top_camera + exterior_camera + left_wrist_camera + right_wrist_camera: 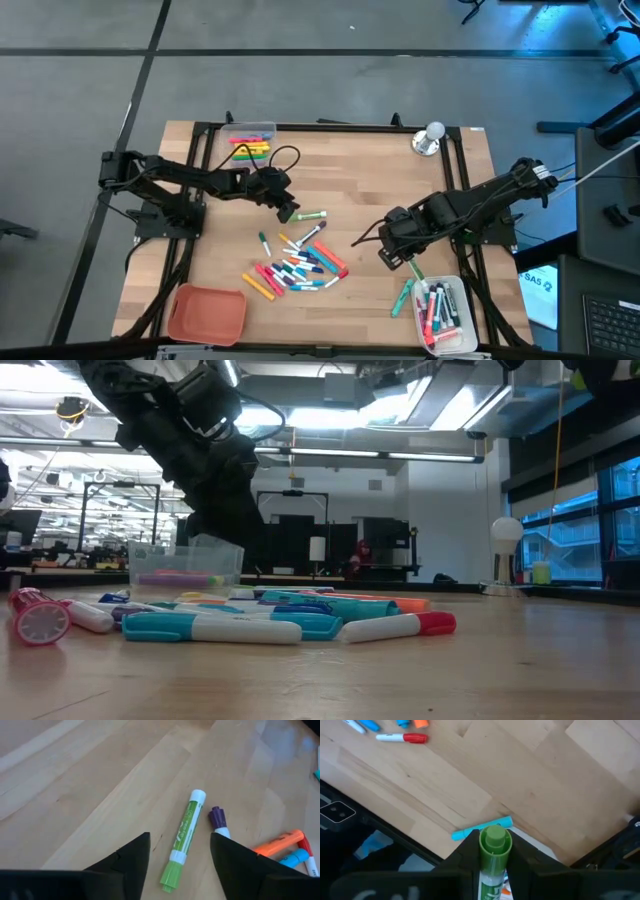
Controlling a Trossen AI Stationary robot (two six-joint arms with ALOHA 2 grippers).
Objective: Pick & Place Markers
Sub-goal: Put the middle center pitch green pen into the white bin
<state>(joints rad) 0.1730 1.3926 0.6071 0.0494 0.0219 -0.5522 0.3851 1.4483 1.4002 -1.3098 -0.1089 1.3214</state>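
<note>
Left wrist view: left gripper [179, 855] spread open, straddling the near end of a green marker [183, 840], long axis pointing straight ahead between the fingers, at the marker pile's [298, 262] edge. Right gripper [495, 851] clamped on a second green marker [494, 845], above the white bin [447, 318], far from that pile.

High view: straight down from above, far off, taking in the whole worktop [400, 190] and both arms.
Low view: at worktop height, level, very near the marker pile [270, 618], room beyond.
Left wrist view: close over a green marker [183, 840].
Right wrist view: close over the worktop's 5 o'clock edge.
Shared: the marker pile, seen high and low.
</note>
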